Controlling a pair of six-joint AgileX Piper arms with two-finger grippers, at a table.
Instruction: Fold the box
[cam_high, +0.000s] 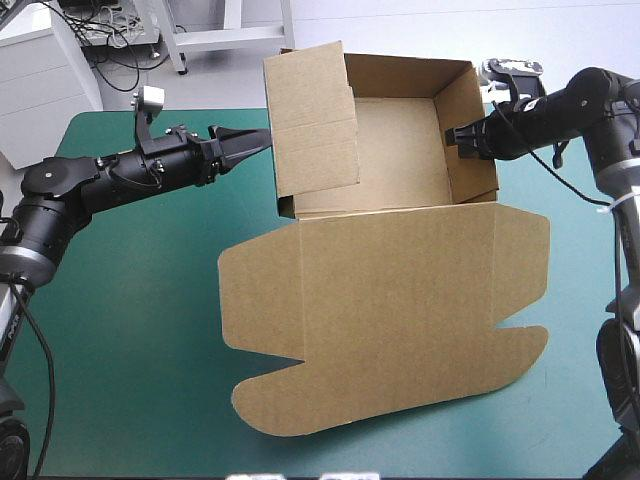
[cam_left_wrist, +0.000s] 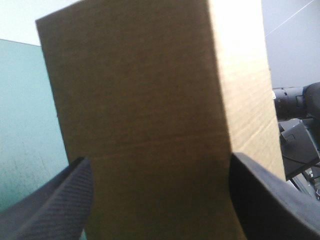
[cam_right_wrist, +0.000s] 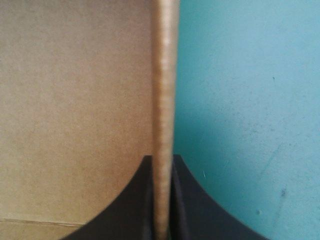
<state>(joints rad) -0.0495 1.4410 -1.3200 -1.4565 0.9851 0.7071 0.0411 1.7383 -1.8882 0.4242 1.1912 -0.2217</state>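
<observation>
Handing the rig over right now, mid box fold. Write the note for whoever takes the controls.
Left gripper: open, at the outer face of the left wall, which stands upright and taller than the others.
Right gripper: shut on the edge of the right wall.
Box: toward the far side of the table, walls raised into an open tray; lid flat toward the near edge.
Left to do: the left wall's upper flap looks not yet folded in and tucked.

On the teal-green table (cam_high: 130, 330) lies the brown box (cam_high: 400, 290), its open tray at the far edge, its lid flat toward the near edge.
</observation>
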